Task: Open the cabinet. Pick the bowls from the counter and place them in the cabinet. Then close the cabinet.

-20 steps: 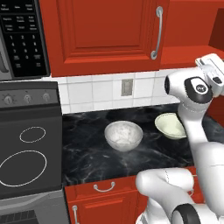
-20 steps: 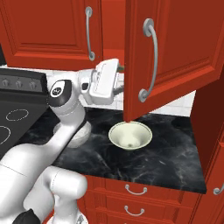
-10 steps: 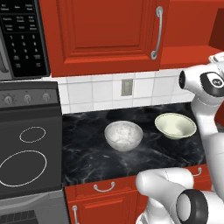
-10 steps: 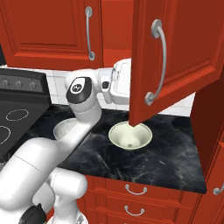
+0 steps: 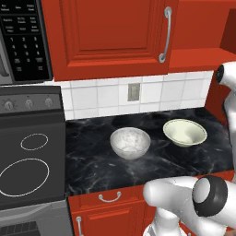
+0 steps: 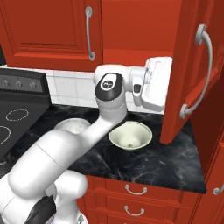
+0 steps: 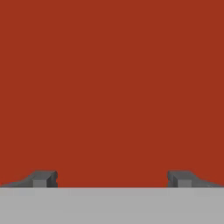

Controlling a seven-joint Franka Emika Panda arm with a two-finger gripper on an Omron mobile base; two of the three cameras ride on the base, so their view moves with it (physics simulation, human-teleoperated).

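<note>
Left base view, left to right: stovetop (image 5: pixel 27 170) with white rings at lower left, microwave panel (image 5: pixel 23 41) at upper left. The cabinet's left door (image 5: pixel 110 34), top centre, is shut, its long silver handle (image 5: pixel 165 34) upright. Below it on the black counter (image 5: pixel 92 170): the grey mottled bowl (image 5: pixel 130 143) at centre, the cream bowl (image 5: pixel 185 132) to its right, the two near but apart. The arm's elbow (image 5: pixel 229 76) is cut off at the right edge.

Right base view: the right door (image 6: pixel 192 70) stands swung outward at upper right, seen nearly edge-on. The white hand (image 6: pixel 155 83) sits just left of that door's inner face, pointing toward it. The cream bowl lies below and left of the hand, centre frame; the grey bowl (image 6: pixel 72 126) is mostly hidden behind the forearm.

Hand view: the gripper (image 7: pixel 112 179) shows both tips set wide apart at the bottom corners, nothing between them, facing flat red panel.

Judgement: one door looks open; next the hand must turn down and away from the door toward the cream bowl, the nearer of the two.

Hard to tell: whether the tips touch the door; the cabinet interior and shelf are partly hidden behind the door.
</note>
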